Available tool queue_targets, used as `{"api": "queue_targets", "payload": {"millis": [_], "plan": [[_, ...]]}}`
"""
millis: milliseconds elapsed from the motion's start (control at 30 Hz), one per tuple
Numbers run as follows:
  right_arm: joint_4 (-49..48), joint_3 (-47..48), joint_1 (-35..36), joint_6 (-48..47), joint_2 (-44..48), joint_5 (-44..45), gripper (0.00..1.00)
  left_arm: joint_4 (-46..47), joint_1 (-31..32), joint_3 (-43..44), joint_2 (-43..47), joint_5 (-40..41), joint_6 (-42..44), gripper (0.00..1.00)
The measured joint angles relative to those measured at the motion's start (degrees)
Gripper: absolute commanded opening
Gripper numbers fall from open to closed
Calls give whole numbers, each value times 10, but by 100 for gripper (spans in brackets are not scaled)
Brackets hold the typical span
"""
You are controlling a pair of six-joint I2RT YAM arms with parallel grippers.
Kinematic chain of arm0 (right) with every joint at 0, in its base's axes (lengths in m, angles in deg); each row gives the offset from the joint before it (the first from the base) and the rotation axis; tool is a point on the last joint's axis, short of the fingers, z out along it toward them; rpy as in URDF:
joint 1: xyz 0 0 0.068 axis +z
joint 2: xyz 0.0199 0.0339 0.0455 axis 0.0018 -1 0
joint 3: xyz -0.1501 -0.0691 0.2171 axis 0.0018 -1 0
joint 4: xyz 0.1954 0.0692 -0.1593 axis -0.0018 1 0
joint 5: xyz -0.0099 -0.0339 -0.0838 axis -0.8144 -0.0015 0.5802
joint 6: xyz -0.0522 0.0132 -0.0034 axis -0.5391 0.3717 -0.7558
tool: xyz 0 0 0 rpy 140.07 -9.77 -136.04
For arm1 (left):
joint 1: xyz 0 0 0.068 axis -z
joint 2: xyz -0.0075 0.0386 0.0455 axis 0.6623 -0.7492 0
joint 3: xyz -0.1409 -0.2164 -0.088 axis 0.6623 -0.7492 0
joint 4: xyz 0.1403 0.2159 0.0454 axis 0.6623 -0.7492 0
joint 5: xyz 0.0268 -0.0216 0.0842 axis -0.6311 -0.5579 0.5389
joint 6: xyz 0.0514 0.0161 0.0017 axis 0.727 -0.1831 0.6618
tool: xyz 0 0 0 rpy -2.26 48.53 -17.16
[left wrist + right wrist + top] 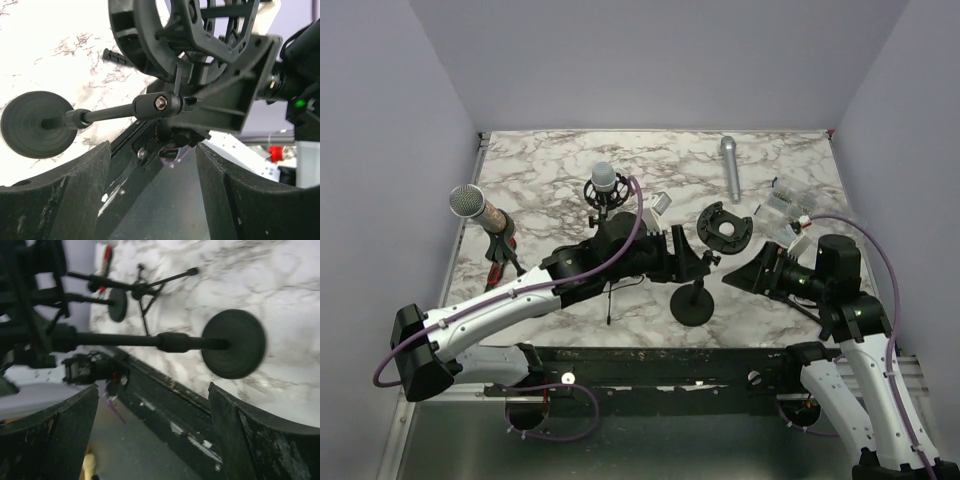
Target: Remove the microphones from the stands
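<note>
A black desk stand with a round base (692, 306) stands near the table's front edge. Its ring-shaped shock mount (725, 226) is empty. A silver microphone (730, 166) lies on the marble at the back. My left gripper (696, 262) is open just left of the stand's rod. My right gripper (740, 275) is open just right of it. In the left wrist view the rod (107, 115), base (36, 124) and mount (200, 30) sit beyond the open gripper (152, 150). In the right wrist view the rod (135, 340) and base (234, 344) lie beyond the open gripper (152, 390).
A microphone with a mesh head (470, 202) sits in a red and black tripod at the left. A grey foam-headed microphone (604, 180) stands on a small tripod behind my left arm. A clear plastic case of small parts lies at the right. The black front rail (720, 365) is close.
</note>
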Motion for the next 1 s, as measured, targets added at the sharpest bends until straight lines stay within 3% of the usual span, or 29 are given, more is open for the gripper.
{"api": "queue_targets", "payload": {"millis": [133,300,800,1000], "plan": [[-62,-22,0,20,12,-101,90,22,-11,-20,17,9,-50,70],[-149,-40,0,79,28,-165,90,57,-27,-27,19,7,-89,80],[-190,-44,0,87,23,-172,89,96,-49,-28,-19,-16,-108,69],[-184,-44,0,72,21,-172,89,118,-49,-39,-30,-27,-109,72]]}}
